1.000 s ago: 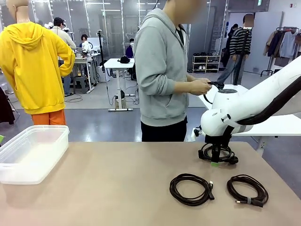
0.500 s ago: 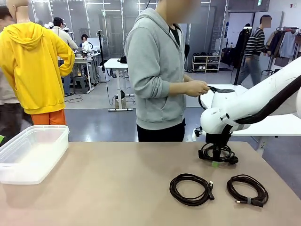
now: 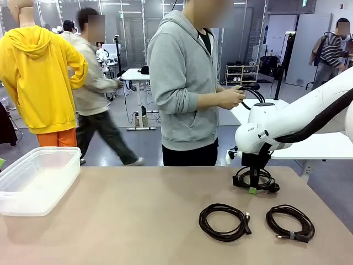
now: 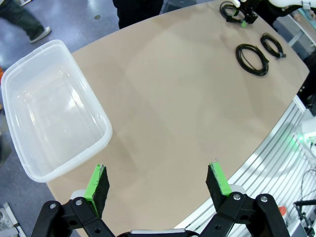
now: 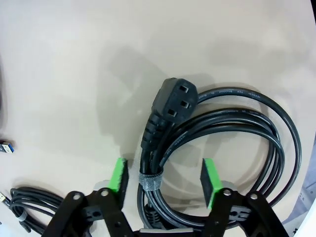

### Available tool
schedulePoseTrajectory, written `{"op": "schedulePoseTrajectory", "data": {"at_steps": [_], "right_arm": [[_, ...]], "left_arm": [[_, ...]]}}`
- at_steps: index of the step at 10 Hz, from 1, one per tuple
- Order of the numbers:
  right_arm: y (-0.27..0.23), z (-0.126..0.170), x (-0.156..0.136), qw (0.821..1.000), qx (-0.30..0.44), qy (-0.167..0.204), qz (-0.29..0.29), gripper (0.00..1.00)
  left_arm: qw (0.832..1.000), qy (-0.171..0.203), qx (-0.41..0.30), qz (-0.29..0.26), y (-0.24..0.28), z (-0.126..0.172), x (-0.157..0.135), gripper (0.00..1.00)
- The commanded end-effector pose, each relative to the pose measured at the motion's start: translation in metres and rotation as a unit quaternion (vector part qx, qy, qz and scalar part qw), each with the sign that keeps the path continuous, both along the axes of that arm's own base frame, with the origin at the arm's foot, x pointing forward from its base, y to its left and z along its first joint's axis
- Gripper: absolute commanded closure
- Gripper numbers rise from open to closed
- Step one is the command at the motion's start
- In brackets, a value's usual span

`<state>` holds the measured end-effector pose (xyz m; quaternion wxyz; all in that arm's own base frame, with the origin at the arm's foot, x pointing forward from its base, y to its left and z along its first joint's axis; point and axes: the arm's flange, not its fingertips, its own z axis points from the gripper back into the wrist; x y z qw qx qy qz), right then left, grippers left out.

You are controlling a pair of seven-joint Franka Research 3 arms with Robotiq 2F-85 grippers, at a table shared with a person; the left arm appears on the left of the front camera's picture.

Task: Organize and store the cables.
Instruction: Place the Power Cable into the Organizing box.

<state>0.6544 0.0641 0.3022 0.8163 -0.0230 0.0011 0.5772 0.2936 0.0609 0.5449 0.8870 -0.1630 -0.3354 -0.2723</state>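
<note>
Jaws of the right gripper (image 5: 163,173) stand parted astride the power cable coil (image 5: 232,118), its strapped bundle lengthwise between them.

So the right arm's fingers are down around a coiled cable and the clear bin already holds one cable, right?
No: the clear bin is empty, as the left wrist view shows. The right fingers do straddle a coiled cable.

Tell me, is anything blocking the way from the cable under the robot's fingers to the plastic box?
Nothing visible. The right gripper straddles the cable at the far right; the box sits at the left edge, with bare table between. Two other coils lie nearer the robot, off that path.
</note>
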Motion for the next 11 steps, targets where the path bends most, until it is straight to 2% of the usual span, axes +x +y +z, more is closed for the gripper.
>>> {"op": "schedulePoseTrajectory", "data": {"at_steps": [1, 2, 3, 4, 5, 7, 10, 11], "right_arm": [[-0.001, 0.001, 0.007, 1.0, 0.008, 0.007, 0.011, 1.0], [-0.001, 0.0, 0.007, 1.0, 0.01, 0.007, 0.012, 1.0], [-0.002, -0.001, 0.007, 1.0, 0.014, 0.01, 0.013, 0.86], [-0.003, 0.0, 0.006, 1.0, 0.018, 0.009, 0.012, 0.96], [-0.005, 0.004, 0.004, 1.0, 0.02, 0.005, 0.012, 1.0], [-0.006, 0.034, -0.006, 1.0, 0.028, 0.002, 0.012, 1.0], [-0.005, 0.102, -0.036, 1.0, 0.016, -0.005, 0.013, 1.0], [-0.003, 0.115, -0.046, 1.0, 0.02, -0.01, 0.014, 1.0]], "left_arm": [[1.0, -0.001, -0.001, -0.005, 0.0, 0.0, 0.001, 0.0], [1.0, -0.001, -0.001, -0.005, 0.0, 0.0, 0.001, 0.0], [1.0, -0.001, -0.001, -0.005, 0.0, 0.0, 0.001, 0.0], [1.0, -0.001, -0.001, -0.005, 0.0, 0.0, 0.001, 0.0], [1.0, -0.001, -0.001, -0.005, 0.0, 0.0, 0.001, 0.0], [1.0, -0.001, -0.001, -0.005, 0.0, 0.0, 0.001, 0.0], [1.0, -0.001, -0.001, -0.005, 0.0, 0.0, 0.001, 0.0], [1.0, -0.001, -0.001, -0.005, 0.0, 0.0, 0.001, 0.0]]}}
